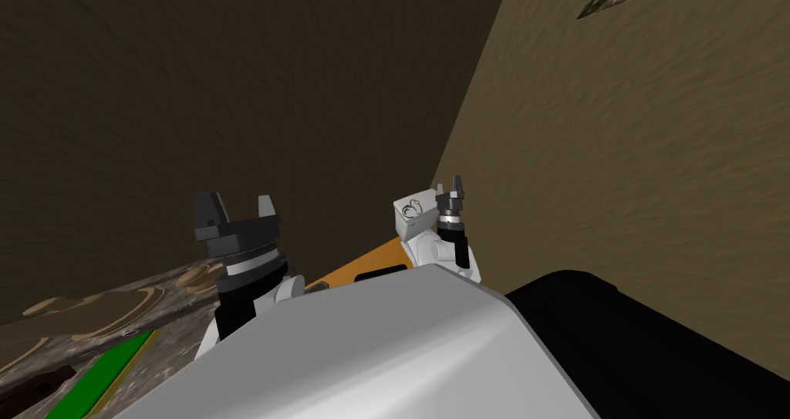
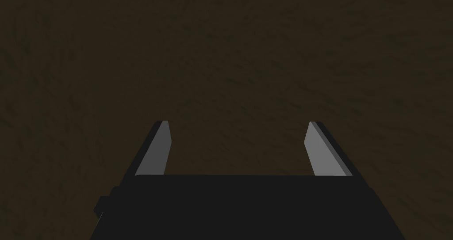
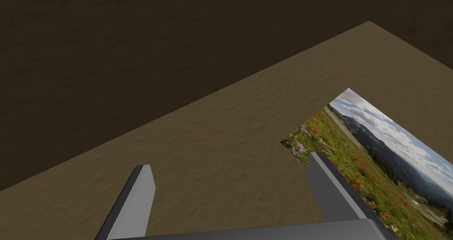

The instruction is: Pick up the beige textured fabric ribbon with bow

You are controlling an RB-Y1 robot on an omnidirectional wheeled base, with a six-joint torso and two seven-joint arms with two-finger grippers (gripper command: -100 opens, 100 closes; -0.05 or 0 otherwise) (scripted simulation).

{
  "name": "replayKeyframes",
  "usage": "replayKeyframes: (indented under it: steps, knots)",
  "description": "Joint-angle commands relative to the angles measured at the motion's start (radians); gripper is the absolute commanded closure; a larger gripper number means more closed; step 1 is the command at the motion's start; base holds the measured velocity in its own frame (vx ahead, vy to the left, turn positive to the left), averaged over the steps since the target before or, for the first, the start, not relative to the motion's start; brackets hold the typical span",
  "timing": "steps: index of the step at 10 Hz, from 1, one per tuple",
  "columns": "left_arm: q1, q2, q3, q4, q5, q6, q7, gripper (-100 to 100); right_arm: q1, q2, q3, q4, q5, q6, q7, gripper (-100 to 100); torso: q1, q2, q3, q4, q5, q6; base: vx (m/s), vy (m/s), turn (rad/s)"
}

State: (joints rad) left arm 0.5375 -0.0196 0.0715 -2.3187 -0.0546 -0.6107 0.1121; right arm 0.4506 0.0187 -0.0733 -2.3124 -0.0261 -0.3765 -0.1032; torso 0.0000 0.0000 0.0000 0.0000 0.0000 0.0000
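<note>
Head view: pale ribbon [image 1: 413,207] lies atop white box [image 1: 406,226] at orange table [image 1: 362,261] far end, wall corner behind; right gripper [image 1: 456,183] just beside it, jaws wide; left gripper [image 1: 237,204] raised well apart, jaws wide.

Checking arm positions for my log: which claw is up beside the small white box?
The right claw, close beside the white box; the left claw stands well apart from it on the other side. Both are open.
</note>
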Motion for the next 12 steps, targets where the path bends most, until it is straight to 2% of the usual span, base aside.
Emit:
replayKeyframes:
  steps: [1,5,6,9,10,12]
  knots:
    - [0.000,0.000,0.000,0.000,0.000,0.000,0.000,0,0.016,-0.043,-0.003,0.003,-0.004,0.013,0.004,-100,0.000,0.000,0.000,0.000,0.000,0.000,0.000,0.004,0.059]
    - [0.000,0.000,0.000,0.000,0.000,0.000,0.000,0,0.101,-0.165,-0.021,0.018,-0.024,0.082,0.028,-100,0.000,0.000,0.000,0.000,0.000,0.000,0.005,0.010,0.126]
    - [0.000,0.000,0.000,0.000,0.000,0.000,0.000,0,0.102,-0.176,-0.021,0.018,-0.024,0.082,0.028,-100,0.000,0.000,0.000,0.000,0.000,0.000,0.004,0.009,0.049]
    - [0.000,0.000,0.000,0.000,0.000,0.000,0.000,0,0.187,-0.279,-0.043,0.036,-0.046,0.160,0.057,-100,0.000,0.000,0.000,0.000,0.000,0.000,0.006,0.015,0.183]
    - [0.000,0.000,0.000,0.000,0.000,0.000,0.000,0,0.199,-0.284,-0.043,0.036,-0.046,0.160,0.057,-100,0.000,-0.001,0.000,0.000,0.000,0.000,0.009,0.009,0.053]
    - [0.000,0.000,0.000,0.000,0.000,0.000,0.000,0,0.265,-0.350,-0.059,0.050,-0.063,0.220,0.080,-100,0.001,0.000,0.000,0.000,0.000,0.000,0.009,0.018,0.175]
